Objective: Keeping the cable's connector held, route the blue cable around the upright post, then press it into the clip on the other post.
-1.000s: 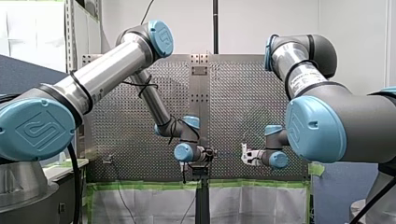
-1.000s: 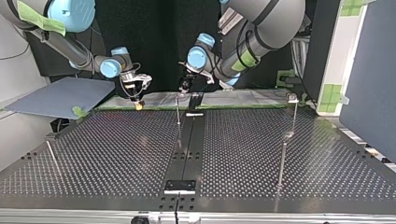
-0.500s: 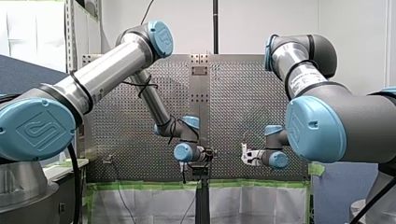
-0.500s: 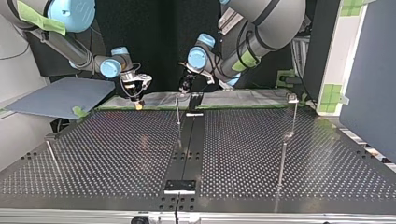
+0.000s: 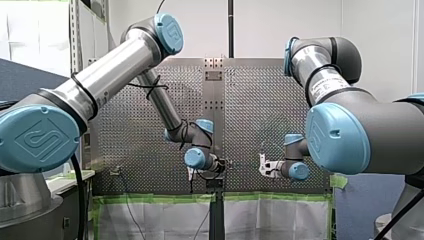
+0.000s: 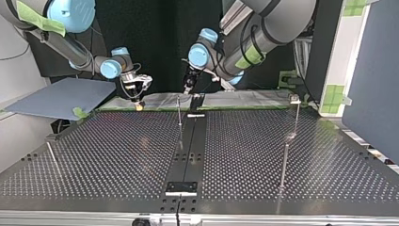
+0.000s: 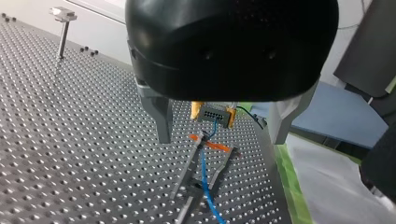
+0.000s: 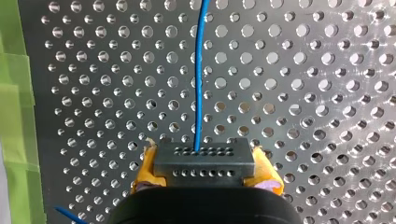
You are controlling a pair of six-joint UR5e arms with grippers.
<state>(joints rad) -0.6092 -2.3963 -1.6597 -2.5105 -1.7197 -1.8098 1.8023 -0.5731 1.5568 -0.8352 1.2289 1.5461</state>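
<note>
**Right arm.** My right tool grips the dark connector between its yellow pads. The blue cable leaves the connector's face and runs straight ahead over the perforated surface.

**Left arm.** My left tool stands wide, with nothing between its metal fingers. The connector lies just ahead of it. The cable passes under it, beside the orange-taped clip.

**Clip.** The post with a clip stands close by my left tool, near the top view's middle.

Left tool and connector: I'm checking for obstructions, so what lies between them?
In the left wrist view, the cable, running down from the connector, and the orange-taped clip. The left tool is open, holding nothing.
</note>
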